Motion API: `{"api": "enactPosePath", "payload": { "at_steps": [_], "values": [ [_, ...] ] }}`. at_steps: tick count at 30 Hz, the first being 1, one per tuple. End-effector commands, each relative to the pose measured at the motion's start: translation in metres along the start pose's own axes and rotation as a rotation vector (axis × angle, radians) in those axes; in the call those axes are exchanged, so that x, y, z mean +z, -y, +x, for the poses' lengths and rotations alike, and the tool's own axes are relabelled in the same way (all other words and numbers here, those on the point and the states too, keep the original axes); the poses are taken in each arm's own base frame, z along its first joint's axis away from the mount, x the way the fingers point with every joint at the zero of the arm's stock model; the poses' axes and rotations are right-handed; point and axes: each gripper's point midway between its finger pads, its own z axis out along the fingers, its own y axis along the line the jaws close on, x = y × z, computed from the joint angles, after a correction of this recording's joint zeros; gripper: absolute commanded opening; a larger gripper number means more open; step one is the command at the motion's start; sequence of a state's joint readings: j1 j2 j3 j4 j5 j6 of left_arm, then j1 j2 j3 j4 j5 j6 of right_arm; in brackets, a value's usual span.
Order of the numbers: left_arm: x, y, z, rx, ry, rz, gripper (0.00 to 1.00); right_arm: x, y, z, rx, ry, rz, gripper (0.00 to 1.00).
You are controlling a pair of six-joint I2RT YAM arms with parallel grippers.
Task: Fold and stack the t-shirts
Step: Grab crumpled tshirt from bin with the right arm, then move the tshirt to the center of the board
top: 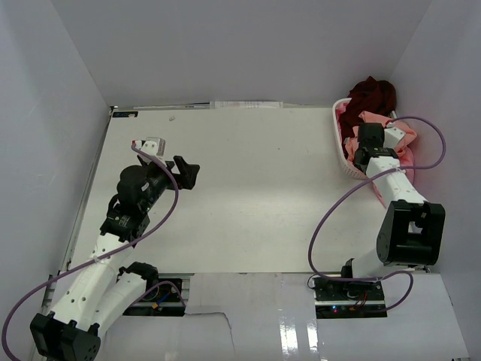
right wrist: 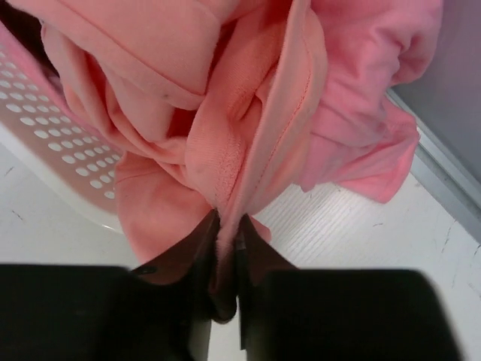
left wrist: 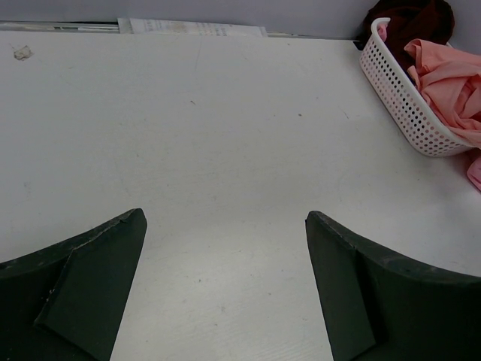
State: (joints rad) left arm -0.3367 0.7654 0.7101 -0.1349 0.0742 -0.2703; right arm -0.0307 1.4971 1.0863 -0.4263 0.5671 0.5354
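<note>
Over the left half of the smooth white worktop, the left fingers, matte black wedges, stand wide apart, holding nothing. By the right edge, the right fingers pinch a stitched fold of the crumpled salmon shirt, which spills from a white perforated basket. A maroon shirt bunches at its far end.

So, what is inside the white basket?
A crumpled salmon-pink t-shirt, spilling over the basket wall, and a dark maroon t-shirt at the far end. A pinker t-shirt shows from under them.
</note>
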Motion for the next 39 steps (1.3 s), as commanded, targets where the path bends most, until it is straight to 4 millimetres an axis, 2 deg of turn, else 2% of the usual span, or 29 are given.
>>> {"api": "enactPosePath", "payload": {
  "at_steps": [1,3,7,10,12,13,14,15,16,17,18,21,22,24,25,27,29,30,31,33,37,38,39],
  "values": [
    [0.0,0.004,-0.006,0.009,0.009,0.02,0.98,-0.009,-0.017,-0.039,0.035,0.097,-0.064,0.1],
    [0.0,0.005,-0.005,0.009,0.006,0.023,0.98,-0.014,-0.02,-0.044,0.033,0.105,-0.087,0.08],
    [0.002,0.006,-0.004,0.01,-0.001,0.028,0.98,-0.031,-0.041,-0.059,0.007,0.115,-0.211,0.08],
    [0.003,0.006,-0.004,0.007,0.0,0.03,0.98,-0.058,-0.064,-0.078,-0.007,0.159,-0.348,0.08],
    [0.004,0.006,-0.002,0.007,-0.007,0.03,0.98,-0.083,-0.081,-0.093,-0.028,0.207,-0.476,0.08],
    [0.004,0.007,-0.002,0.007,-0.008,0.035,0.98,-0.103,-0.102,-0.1,-0.042,0.226,-0.614,0.08],
    [0.005,0.006,-0.002,0.008,-0.012,0.033,0.98,-0.118,-0.11,-0.106,-0.053,0.247,-0.685,0.08],
    [0.005,0.007,-0.001,0.006,-0.013,0.035,0.98,-0.139,-0.121,-0.123,-0.059,0.29,-0.754,0.08],
    [0.005,0.007,-0.002,0.006,-0.013,0.035,0.98,-0.163,-0.138,-0.122,-0.1,0.294,-0.855,0.08],
    [0.005,0.007,-0.001,0.008,-0.015,0.036,0.98,-0.177,-0.147,-0.126,-0.116,0.301,-0.897,0.08],
    [0.006,0.006,0.0,0.004,-0.019,0.035,0.98,-0.21,-0.156,-0.148,-0.128,0.35,-0.985,0.08],
    [0.006,0.006,0.0,0.004,-0.019,0.033,0.98,-0.256,-0.175,-0.163,-0.191,0.355,-1.121,0.08],
    [0.006,0.006,0.0,0.006,-0.019,0.033,0.98,-0.288,-0.182,-0.182,-0.211,0.393,-1.177,0.08],
    [0.008,0.006,0.001,0.005,-0.022,0.033,0.98,-0.33,-0.189,-0.195,-0.247,0.42,-1.277,0.08],
    [0.008,0.006,0.001,0.004,-0.022,0.032,0.98,-0.372,-0.191,-0.218,-0.253,0.505,-1.347,0.08],
    [0.008,0.006,0.002,0.005,-0.026,0.033,0.98,-0.409,-0.187,-0.225,-0.262,0.525,-1.438,0.08],
    [0.008,0.005,0.002,0.007,-0.026,0.031,0.97,-0.454,-0.174,-0.235,-0.242,0.594,-1.559,0.08],
    [0.008,0.005,0.002,0.007,-0.026,0.03,0.97,-0.465,-0.171,-0.233,-0.241,0.609,-1.6,0.08],
    [0.008,0.005,0.001,0.007,-0.024,0.03,0.97,-0.466,-0.164,-0.223,-0.217,0.573,-1.619,0.11],
    [0.008,0.004,0.002,0.007,-0.024,0.025,0.97,-0.47,-0.158,-0.22,-0.2,0.602,-1.636,0.12],
    [0.007,0.004,0.001,0.007,-0.021,0.023,0.97,-0.431,-0.164,-0.184,-0.211,0.455,-1.594,0.11],
    [0.007,0.004,0.001,0.009,-0.02,0.025,0.97,-0.398,-0.175,-0.159,-0.215,0.348,-1.558,0.11],
    [0.007,0.004,0.0,0.009,-0.018,0.024,0.97,-0.382,-0.177,-0.146,-0.212,0.298,-1.536,0.11]
  ]
}}
